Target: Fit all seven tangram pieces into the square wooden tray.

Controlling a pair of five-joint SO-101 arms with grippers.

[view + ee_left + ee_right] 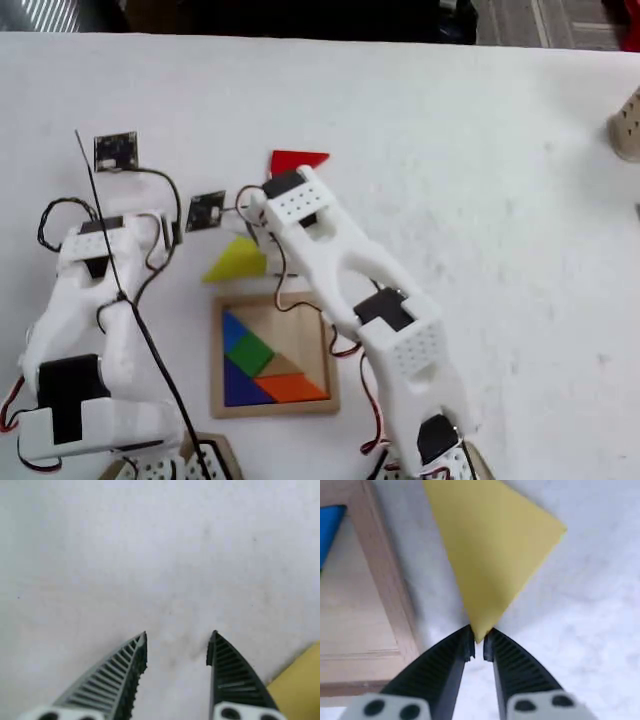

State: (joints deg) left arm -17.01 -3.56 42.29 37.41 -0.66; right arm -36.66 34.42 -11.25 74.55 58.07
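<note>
High view first: the square wooden tray (216,360) sits on the white table (480,150) between the two arms. Inside it there's a blue triangle piece (234,332), a green square piece (250,352), a darker blue piece (240,386) and an orange piece (296,386). They're packed along the left and near sides, and the far right part is just bare wood. The flat yellow triangle piece (238,260) lies on the table just past the tray's far edge. A flat red piece (297,160) is further out, right by the wrist end of the right arm (350,270). The left arm (90,300) is off to the left of the tray.

Left wrist view: the left gripper (177,640) is spread wide over bare table with nothing between its fingers. An edge of the yellow triangle piece (300,685) pokes in beside one finger.

Right wrist view: the right gripper (477,639) is squeezed almost together, pinching the pointed corner of the yellow triangle piece (490,545). The square wooden tray (380,580) has its frame just beside that triangle, not touching, and the blue triangle piece (330,522) is inside it.
</note>
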